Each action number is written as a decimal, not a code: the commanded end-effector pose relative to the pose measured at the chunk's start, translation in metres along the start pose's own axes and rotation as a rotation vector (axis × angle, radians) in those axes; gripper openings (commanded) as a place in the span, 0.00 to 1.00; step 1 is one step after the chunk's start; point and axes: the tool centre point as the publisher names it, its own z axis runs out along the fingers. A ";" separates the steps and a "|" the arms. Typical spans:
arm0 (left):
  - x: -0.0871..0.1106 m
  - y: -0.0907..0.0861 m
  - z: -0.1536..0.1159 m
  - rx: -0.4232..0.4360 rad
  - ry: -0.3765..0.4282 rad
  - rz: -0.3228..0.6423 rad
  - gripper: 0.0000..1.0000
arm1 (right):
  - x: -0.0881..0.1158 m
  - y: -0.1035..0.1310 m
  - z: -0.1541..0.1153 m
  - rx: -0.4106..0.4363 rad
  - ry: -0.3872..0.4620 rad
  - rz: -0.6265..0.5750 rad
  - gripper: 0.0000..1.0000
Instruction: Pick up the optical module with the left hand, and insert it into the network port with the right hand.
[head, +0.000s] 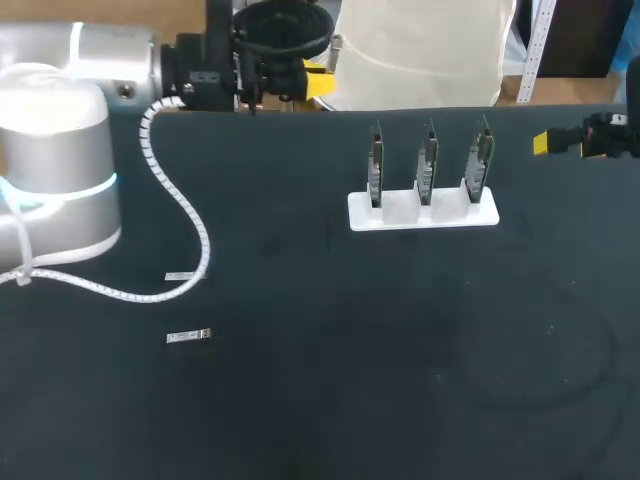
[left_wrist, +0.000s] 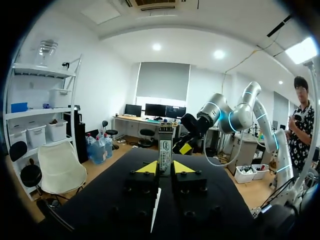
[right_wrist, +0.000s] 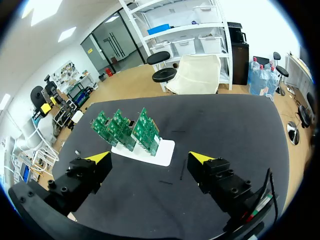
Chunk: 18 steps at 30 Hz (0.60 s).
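Three green circuit boards (head: 427, 165) stand upright, side by side, in a white holder (head: 400, 215) toward the far side of the dark counter (head: 400, 380). Their ports are too small to make out.

The left arm (head: 110, 50) comes in at the far left corner, and its end sits past the counter's far edge. In the left wrist view the left jaws are closed on the optical module (left_wrist: 165, 152). The module is a slim silvery piece held upright between the two yellow tips, with its upper part rising clear above them. It is off the counter and well apart from the boards.

The right arm (head: 610, 132) shows only at the right edge, near the far corner and beside the row of boards. Its yellow tip points toward them. In the right wrist view the right jaws are spread wide with nothing between them, and the boards (right_wrist: 127, 129) and their holder (right_wrist: 155, 154) lie ahead of them on the counter (right_wrist: 225, 130).

On the left part of the counter a white coiled cable (head: 190, 225) trails from the left arm in a loose curve. Two small silvery oblong pieces lie near it: one (head: 178, 276) just beside the loop, the other (head: 188, 336) closer to the near edge. What they are cannot be told.
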 end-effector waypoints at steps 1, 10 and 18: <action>0.001 0.006 0.017 0.023 -0.023 -0.006 0.00 | 0.000 0.001 0.000 0.005 -0.001 0.001 1.00; 0.010 0.008 0.046 0.074 -0.032 -0.021 0.00 | 0.000 0.001 0.000 0.005 -0.001 0.001 1.00; 0.017 0.011 0.055 0.088 -0.055 -0.002 0.00 | 0.000 0.001 0.000 0.005 -0.001 0.001 1.00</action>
